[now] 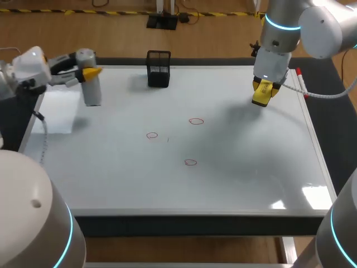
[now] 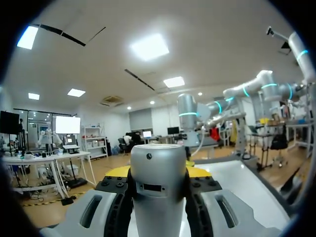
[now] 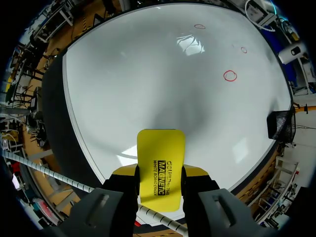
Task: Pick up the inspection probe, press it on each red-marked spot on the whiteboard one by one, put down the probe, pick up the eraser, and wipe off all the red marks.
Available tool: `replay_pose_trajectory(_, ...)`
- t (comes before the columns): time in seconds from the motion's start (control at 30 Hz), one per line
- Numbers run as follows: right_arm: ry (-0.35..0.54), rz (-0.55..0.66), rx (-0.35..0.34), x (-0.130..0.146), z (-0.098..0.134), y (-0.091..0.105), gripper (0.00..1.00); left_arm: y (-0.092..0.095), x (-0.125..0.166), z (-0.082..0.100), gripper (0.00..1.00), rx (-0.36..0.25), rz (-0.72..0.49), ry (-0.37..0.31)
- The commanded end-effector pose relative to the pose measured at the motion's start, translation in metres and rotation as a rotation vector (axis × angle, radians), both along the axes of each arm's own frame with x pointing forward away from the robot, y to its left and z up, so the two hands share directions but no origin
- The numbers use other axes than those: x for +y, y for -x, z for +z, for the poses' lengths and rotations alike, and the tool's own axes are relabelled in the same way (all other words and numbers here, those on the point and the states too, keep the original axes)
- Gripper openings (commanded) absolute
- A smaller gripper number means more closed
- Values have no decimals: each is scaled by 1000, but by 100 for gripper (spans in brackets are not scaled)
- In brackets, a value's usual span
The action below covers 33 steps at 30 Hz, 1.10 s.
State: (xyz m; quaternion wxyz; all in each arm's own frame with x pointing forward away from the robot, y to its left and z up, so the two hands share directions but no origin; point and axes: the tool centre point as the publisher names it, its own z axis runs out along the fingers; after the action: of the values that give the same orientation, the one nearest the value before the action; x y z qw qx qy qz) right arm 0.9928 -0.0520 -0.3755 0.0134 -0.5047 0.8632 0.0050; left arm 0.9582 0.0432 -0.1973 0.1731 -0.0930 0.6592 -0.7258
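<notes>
At the whiteboard's (image 1: 251,167) 10 o'clock edge, probe (image 1: 92,89) stands upright, pinched by L gripper (image 1: 89,71); R gripper (image 1: 263,90) (up over 2 o'clock) clamps yellow eraser (image 3: 160,158). Three red marks (image 1: 196,121) sit approx. mid-board; black mesh holder (image 1: 158,69) at 12 o'clock.

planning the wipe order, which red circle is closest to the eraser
The rearmost red circle, also rightmost, sits nearest the yellow eraser in the right gripper; the other two lie farther left or forward.
</notes>
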Motion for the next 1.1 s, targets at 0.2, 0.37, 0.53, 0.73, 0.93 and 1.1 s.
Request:
replay_pose_trajectory(0.2,3,1,-1,-1,1,0,0,-5,44,5,0,-6,76,-11)
replay_pose_trajectory(0.37,3,1,-1,-1,1,0,0,-11,62,5,0,-4,116,-13)
replay_pose_trajectory(0.53,3,1,-1,-1,1,0,0,-15,73,3,0,-1,141,-8)
replay_pose_trajectory(0.73,3,1,-1,-1,1,0,0,-15,73,3,0,-1,141,-8)
replay_pose_trajectory(0.93,3,1,-1,-1,1,0,0,-15,73,3,0,-1,141,-8)
replay_pose_trajectory(1.1,3,1,-1,-1,1,0,0,-15,73,3,0,-1,141,-8)
